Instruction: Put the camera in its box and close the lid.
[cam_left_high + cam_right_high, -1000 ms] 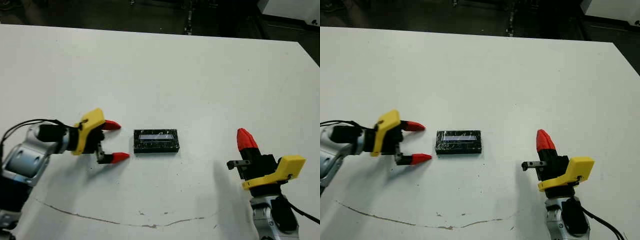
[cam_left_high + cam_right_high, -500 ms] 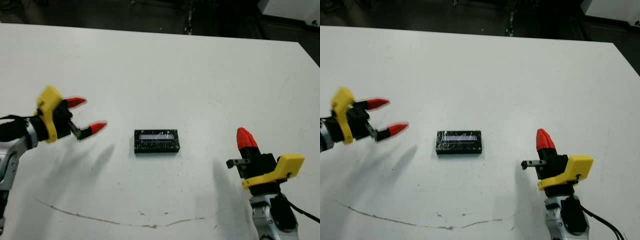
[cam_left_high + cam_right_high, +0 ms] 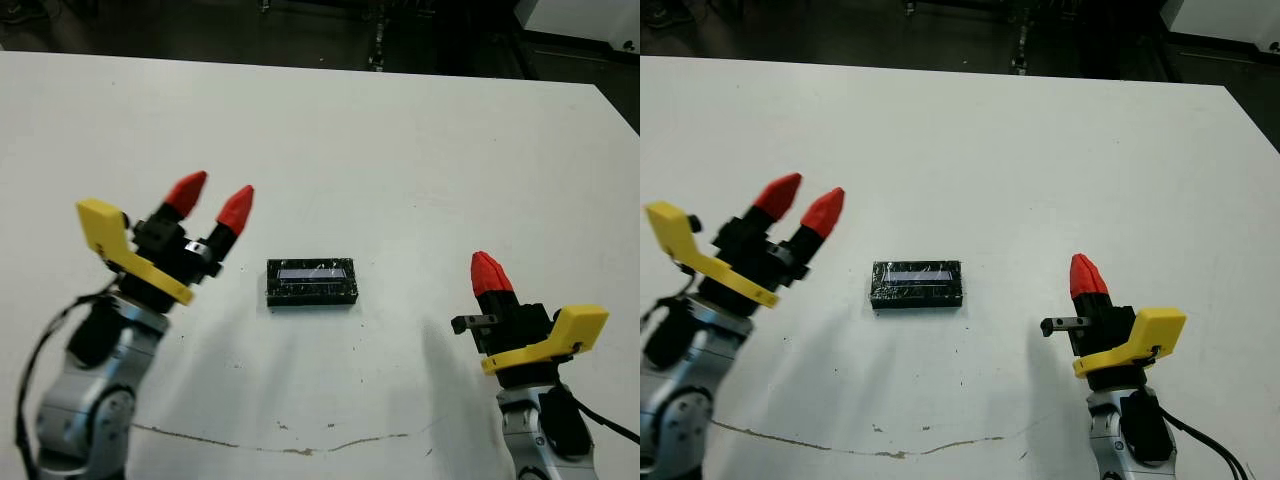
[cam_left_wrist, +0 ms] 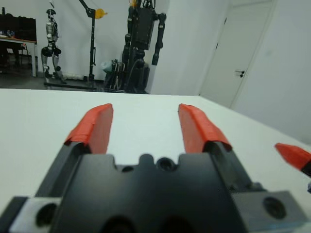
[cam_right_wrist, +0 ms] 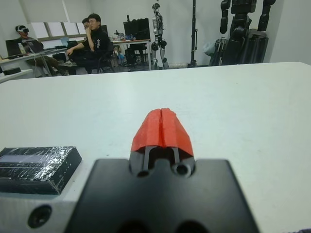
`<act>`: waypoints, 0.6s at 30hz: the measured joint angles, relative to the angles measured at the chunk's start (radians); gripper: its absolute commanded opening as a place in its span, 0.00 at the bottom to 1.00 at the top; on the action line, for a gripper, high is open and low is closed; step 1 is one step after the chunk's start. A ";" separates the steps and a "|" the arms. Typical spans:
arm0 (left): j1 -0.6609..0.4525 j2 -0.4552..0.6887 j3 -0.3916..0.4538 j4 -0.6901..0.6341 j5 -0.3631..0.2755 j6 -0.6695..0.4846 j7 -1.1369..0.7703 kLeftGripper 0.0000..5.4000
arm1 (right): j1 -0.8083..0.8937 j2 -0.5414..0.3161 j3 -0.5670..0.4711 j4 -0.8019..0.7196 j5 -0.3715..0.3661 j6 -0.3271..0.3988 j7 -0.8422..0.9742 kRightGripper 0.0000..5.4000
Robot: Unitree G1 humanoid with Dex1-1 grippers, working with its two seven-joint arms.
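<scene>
Left eye view: lid sits on box, centred on worktop. Left tool spread, raised, w/ nothing held. Right tool pressed together, empty.

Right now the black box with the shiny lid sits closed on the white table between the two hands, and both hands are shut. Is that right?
Not quite. The left hand is open: the left wrist view shows its two red fingertips spread apart. Only the right hand is shut. The black box with the shiny lid does sit closed on the white table between them.
</scene>
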 measured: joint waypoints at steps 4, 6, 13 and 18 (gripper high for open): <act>-0.011 -0.033 -0.082 0.024 0.022 0.041 0.052 0.36 | 0.003 0.001 0.002 0.002 0.000 -0.002 0.000 0.00; -0.024 -0.051 -0.116 0.046 0.037 0.067 0.076 0.31 | 0.005 0.003 0.006 0.001 -0.004 -0.002 -0.003 0.00; -0.103 -0.077 -0.181 0.127 0.090 0.205 0.162 0.10 | 0.006 0.014 0.011 0.002 -0.013 -0.003 -0.003 0.00; -0.137 -0.115 -0.200 0.193 0.098 0.291 0.190 0.00 | 0.010 0.017 0.013 0.001 -0.021 -0.003 -0.005 0.00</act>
